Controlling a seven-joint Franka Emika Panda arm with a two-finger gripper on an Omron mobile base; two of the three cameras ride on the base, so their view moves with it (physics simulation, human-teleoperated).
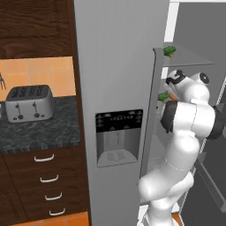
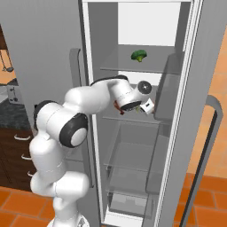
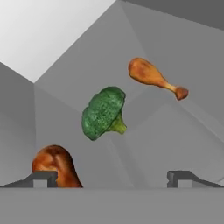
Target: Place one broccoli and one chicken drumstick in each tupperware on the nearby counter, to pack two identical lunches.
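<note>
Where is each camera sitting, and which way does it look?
Left base view: behind the arm's left, facing the fridge door, toaster and counter; the arm rises at lower right.
Right base view: behind the arm's right, looking into the open fridge; the arm reaches in from lower left.
Hand view: on the hand, looking past the gripper at a broccoli and two drumsticks.
Both base views share the top-shelf broccoli.

The arm bends forward at elbow height, its gripper (image 3: 112,177) pointed down (fingers spread wide apart).
</note>
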